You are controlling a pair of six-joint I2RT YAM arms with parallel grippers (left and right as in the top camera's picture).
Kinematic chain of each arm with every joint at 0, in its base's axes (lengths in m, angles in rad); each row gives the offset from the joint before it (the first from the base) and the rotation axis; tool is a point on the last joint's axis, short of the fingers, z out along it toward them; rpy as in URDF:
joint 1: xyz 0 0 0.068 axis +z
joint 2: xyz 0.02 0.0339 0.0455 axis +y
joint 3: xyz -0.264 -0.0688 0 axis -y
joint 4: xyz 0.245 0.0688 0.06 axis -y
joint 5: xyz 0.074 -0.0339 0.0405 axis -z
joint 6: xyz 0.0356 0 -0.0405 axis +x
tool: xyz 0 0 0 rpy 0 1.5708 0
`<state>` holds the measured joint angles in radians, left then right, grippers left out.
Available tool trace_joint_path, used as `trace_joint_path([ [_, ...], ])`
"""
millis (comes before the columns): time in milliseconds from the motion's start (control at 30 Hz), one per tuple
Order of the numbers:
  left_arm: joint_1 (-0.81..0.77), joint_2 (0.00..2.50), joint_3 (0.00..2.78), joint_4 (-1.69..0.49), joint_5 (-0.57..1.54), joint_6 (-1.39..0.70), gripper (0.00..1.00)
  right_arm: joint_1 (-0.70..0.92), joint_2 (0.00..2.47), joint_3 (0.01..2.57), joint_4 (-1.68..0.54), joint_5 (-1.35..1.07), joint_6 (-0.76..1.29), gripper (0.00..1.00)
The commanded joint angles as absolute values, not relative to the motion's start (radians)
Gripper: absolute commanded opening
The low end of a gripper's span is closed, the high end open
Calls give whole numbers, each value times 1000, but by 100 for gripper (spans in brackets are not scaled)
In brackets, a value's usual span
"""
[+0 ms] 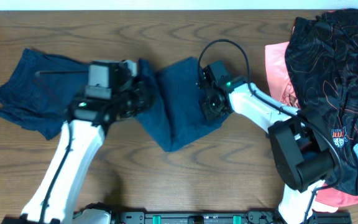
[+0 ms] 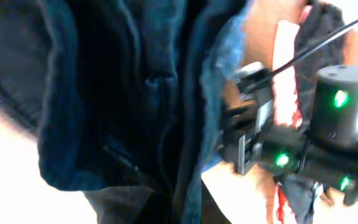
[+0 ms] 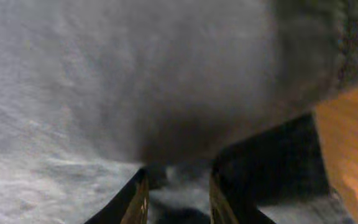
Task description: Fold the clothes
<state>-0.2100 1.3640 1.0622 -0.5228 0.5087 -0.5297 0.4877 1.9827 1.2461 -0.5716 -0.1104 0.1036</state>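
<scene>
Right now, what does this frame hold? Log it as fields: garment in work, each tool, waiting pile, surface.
garment in work: navy-blue shorts, rumpled, spread across mid-table
left tool: over the shorts' middle; fingers shut
right tool: at the shorts' right edge, fingers closing on cloth
waiting pile: black orange-swirl garment lying over salmon-pink garment, far right
surface: wooden table
</scene>
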Motion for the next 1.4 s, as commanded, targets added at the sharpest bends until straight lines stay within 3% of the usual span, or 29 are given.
trace_joint_path([
  [0, -277, 1427, 1087, -433, 524, -619, 6, 514, 2000, 1195, -558, -120, 157, 29],
  [200, -366, 1535, 1087, -191, 524, -679, 8, 516, 2000, 1194, -569, -114, 200, 28],
  [333, -378, 1589, 1087, -99, 516, -679, 43, 505, 1982, 1203, -620, -40, 260, 30],
  [400, -364, 1597, 1087, -50, 511, -671, 50, 488, 1945, 1218, -679, 47, 303, 28],
  [633, -263, 1598, 1087, 70, 361, -648, 52, 396, 1694, 1282, -770, 198, 355, 33],
  [867, -232, 1692, 1087, 59, 268, -567, 52, 410, 1507, 1283, -628, -88, 203, 33],
  [1367, -232, 1895, 1087, -136, 283, -565, 52, 485, 1818, 1279, -612, -329, 186, 29],
])
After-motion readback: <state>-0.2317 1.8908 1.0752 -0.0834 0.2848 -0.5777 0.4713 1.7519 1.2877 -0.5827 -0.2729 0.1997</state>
